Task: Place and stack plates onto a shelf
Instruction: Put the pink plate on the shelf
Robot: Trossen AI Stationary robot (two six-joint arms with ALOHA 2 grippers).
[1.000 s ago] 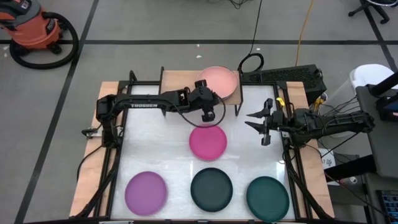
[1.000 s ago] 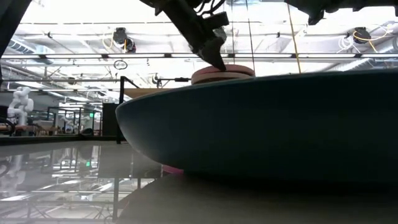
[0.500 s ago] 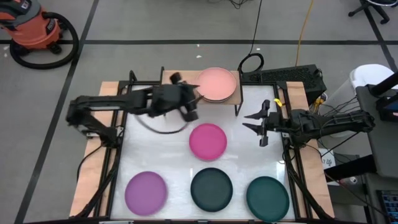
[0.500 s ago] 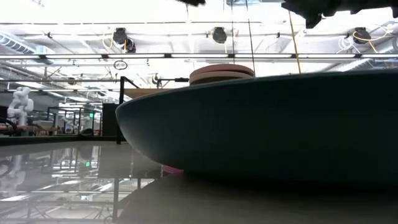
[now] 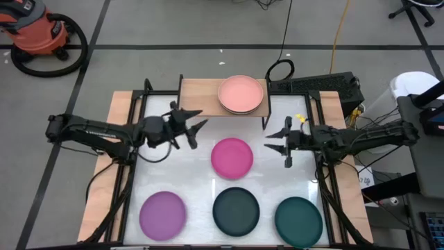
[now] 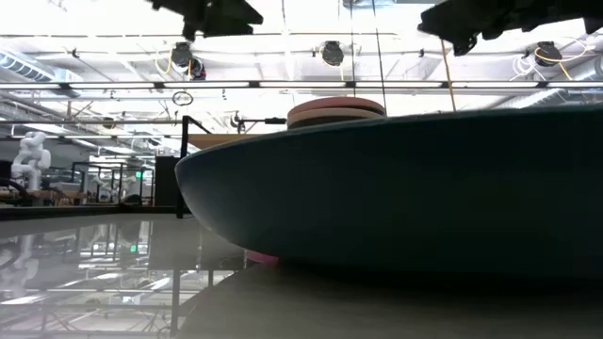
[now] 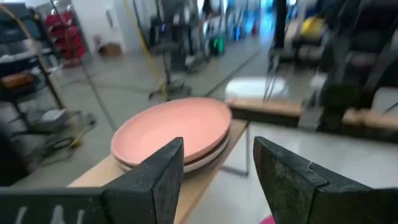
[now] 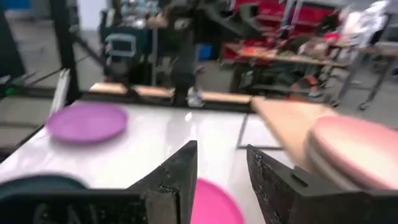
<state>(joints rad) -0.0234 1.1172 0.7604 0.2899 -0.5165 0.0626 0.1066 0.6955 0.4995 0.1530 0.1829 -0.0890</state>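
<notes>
The shelf [image 5: 201,96], a wooden plank on black legs, stands at the table's far edge. On its right half a salmon pink plate [image 5: 241,94] [image 7: 174,127] lies on a beige plate [image 7: 208,160]. A magenta plate [image 5: 232,157] lies flat at the table's middle. A purple plate [image 5: 163,214], a near-black plate [image 5: 236,210] and a dark teal plate [image 5: 298,219] lie along the near edge. My left gripper [image 5: 195,128] [image 7: 219,149] hovers open left of the magenta plate, pointing at the shelf. My right gripper [image 5: 277,142] [image 8: 221,155] hovers open right of the magenta plate.
The left half of the shelf plank [image 5: 198,90] is bare. Black frame rails [image 5: 132,173] run along the table's left and right sides. In the low view a dark plate [image 6: 396,188] fills the foreground and hides most of the table.
My left gripper has drawn back from the salmon plate's near edge on the shelf, moving toward the table's left edge and a little nearer. The salmon plate stays on the beige one. My right gripper has crept slightly toward the magenta plate.
</notes>
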